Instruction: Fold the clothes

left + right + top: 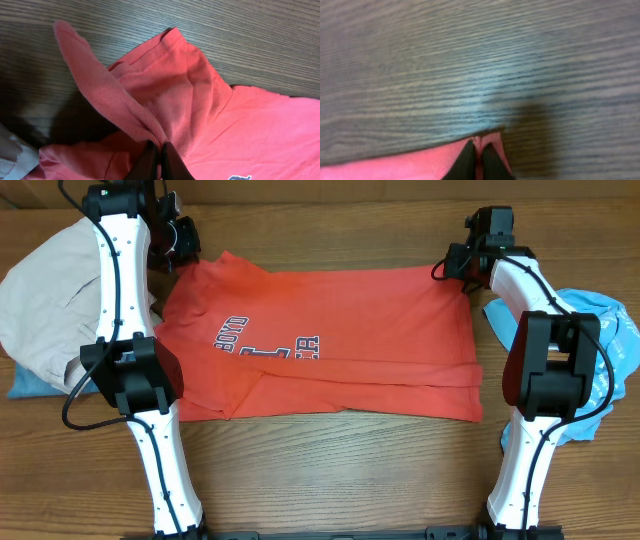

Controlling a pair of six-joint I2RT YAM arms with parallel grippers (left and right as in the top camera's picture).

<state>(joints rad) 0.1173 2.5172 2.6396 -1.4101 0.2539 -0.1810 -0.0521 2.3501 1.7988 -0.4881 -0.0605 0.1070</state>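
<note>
The red-orange T-shirt (330,340) lies spread flat in the middle of the counter (330,480), turned sideways so its navy-and-white lettering (265,348) runs toward its left end. A long strip along the shirt's near edge is doubled over onto the body.

The left claw (182,242) sits at the shirt's far left corner. In the left wrist view its tips (160,147) are pressed together on a raised ridge of red cloth, with a sleeve flap standing up from that pinch and the hemmed edge just beyond it. The right claw (455,262) is at the shirt's far right corner; the right wrist view shows it (477,145) clamped shut on the very tip of the hem, bare wood past it.

A light sky-blue printed shirt (620,340) lies crumpled to the right of the T-shirt, partly under the right arm. Beige trousers (50,300) are heaped to the left of the T-shirt, with a bit of blue cloth (25,383) showing under them
</note>
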